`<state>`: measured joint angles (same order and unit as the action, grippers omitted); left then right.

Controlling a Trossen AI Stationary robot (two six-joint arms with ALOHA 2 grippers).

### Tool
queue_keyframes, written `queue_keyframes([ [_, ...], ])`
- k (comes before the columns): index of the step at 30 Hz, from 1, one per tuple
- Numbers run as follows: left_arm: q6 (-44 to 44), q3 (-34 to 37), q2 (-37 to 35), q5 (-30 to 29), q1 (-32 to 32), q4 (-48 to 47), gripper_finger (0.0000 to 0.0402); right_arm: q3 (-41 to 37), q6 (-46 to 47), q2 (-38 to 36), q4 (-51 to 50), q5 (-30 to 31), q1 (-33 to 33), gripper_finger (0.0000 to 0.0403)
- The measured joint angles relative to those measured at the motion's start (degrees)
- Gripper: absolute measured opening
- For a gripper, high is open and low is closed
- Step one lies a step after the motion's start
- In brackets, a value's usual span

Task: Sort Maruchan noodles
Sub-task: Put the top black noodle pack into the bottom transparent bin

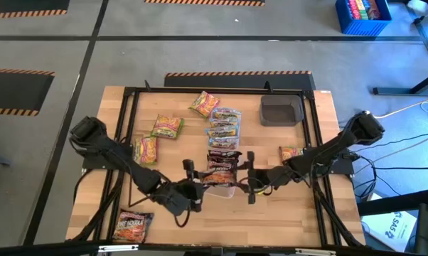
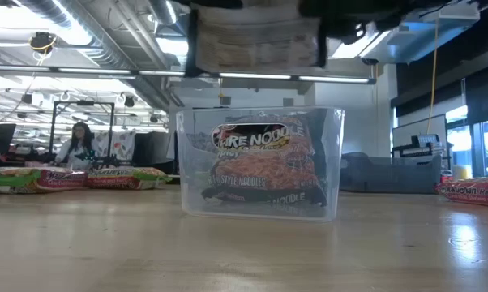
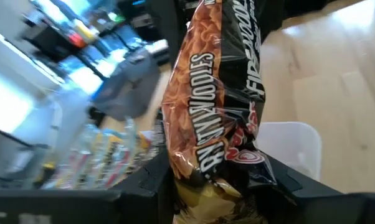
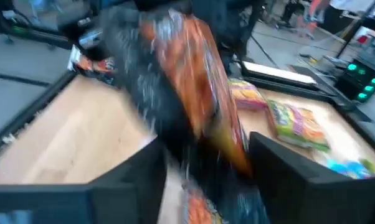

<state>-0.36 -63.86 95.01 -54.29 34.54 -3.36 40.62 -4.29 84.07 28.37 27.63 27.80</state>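
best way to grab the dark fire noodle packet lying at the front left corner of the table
Take the dark packet by its short edge nearest the table's middle, coming straight down from above. It lies flat and alone on the wood, so a crimped end seam likely gives the fingers a thin lip. The left hand is nearer, though it looks busy.

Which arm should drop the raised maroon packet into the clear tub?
Left: the left gripper has the dark maroon crinkly plastic noodle packet between its jaws, above the clear plastic tub.
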Motion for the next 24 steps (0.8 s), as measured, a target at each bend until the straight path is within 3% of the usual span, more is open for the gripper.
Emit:
queue_keyframes([
  [3, 1.09, 0.00, -0.97, -6.60, 2.14, -0.36, 0.0144, 1.36, 0.55, -4.11, -8.50, 4.28, 1.84, 0.0244],
  [7, 1.16, -0.04, -2.00, -19.93, 5.14, -2.22, 0.0143, 3.37, 6.63, -9.59, -21.31, 10.08, 4.75, 0.0273],
  [11, 0.91, -0.02, -1.80, -28.45, 6.36, -2.54, 0.0143, 2.89, 12.76, -10.89, -21.74, 13.33, 5.66, 0.0279],
  [14, -1.40, 0.00, -0.90, -33.34, 5.29, -2.73, 0.0143, 2.25, 14.48, -8.59, -16.58, 17.38, 4.21, 0.0276],
  [17, -2.13, -0.02, 0.28, -34.11, 3.31, -2.57, 0.0143, 1.09, 12.75, -4.32, -7.45, 18.82, 2.23, 0.0272],
  [24, 10.67, 0.00, 2.78, -35.66, -2.77, -2.19, 0.0143, 1.11, 15.52, 2.24, 14.04, 10.12, -3.93, 0.0269],
])
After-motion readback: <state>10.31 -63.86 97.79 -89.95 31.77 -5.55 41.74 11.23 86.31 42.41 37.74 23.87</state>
